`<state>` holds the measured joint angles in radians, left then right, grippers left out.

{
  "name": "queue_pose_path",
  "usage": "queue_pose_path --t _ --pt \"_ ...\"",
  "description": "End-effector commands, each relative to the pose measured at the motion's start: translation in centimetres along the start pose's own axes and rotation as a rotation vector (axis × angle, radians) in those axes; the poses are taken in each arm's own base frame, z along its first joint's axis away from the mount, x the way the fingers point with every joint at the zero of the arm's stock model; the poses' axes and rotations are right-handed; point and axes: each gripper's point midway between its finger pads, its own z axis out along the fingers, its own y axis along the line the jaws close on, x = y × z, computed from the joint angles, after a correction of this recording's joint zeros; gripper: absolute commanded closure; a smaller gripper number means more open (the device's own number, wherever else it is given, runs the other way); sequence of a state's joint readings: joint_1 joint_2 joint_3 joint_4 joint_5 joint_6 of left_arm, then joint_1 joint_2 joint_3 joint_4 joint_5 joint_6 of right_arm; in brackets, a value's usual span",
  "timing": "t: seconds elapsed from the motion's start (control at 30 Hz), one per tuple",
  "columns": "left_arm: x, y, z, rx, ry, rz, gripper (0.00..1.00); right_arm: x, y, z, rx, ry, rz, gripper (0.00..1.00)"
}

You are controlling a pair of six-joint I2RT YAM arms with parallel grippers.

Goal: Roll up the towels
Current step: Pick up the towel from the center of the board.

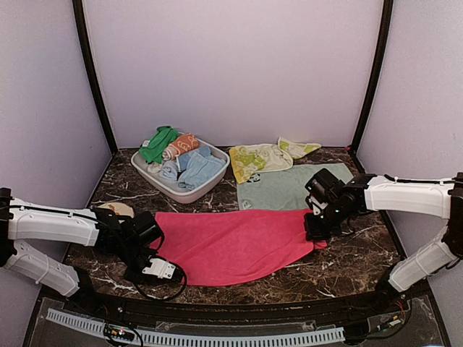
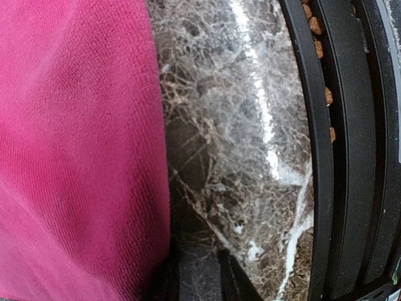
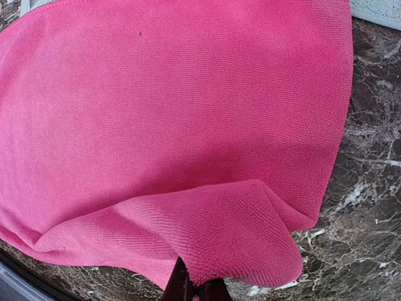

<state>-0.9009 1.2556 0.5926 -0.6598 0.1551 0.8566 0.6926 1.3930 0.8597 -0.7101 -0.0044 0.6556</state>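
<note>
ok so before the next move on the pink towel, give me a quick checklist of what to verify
1. Right hand shut on the pink towel: ok, a fold of its right corner is pinched between the fingers.
2. Left hand gripping the left edge: not ok, it sits right at the edge but is part open with no cloth between the fingers.
3. Pink towel spread flat: ok, apart from the lifted right corner.
4. Pink towel clear of the mint towel: not ok, its far edge lies against the mint one.
5. Basin of rolled towels out of the way: ok, it stands at the back left, apart from the pink towel.
</note>
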Motion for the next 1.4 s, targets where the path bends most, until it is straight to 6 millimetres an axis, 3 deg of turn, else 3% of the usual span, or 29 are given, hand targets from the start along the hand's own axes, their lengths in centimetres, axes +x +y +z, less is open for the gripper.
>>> queue_pose_path --t 0.0,0.1,0.47,1.0,1.07,1.17,1.37 --pt "0.4 0.7 0.8 -0.047 0.012 0.027 0.74 -0.3 0.1 -0.6 -0.016 -0.017 0.013 1.0" --pt "0.3 1.5 1.0 -0.083 0.012 0.024 0.73 -0.3 0.3 -0.7 -0.028 -0.021 0.012 1.0" --pt "-1.5 0.5 -2.1 -0.003 -0.037 0.003 0.74 -0.1 0.2 -1.1 -0.026 -0.019 0.01 1.0" --pt "1.1 2.2 1.8 -0.065 0.041 0.001 0.74 -0.2 0.4 -1.5 -0.046 -0.038 0.016 1.0" --pt "1.3 2.3 2.1 -0.076 0.043 -0.001 0.79 -0.3 0.4 -1.7 -0.048 -0.045 0.016 1.0" --pt "1.2 2.5 1.8 -0.097 0.019 -0.009 0.99 -0.5 0.5 -2.0 -0.05 -0.052 0.015 1.0" --pt "-0.4 3.2 -2.3 -0.105 -0.073 -0.075 1.0 -0.4 0.4 -3.0 -0.05 -0.058 0.007 1.0"
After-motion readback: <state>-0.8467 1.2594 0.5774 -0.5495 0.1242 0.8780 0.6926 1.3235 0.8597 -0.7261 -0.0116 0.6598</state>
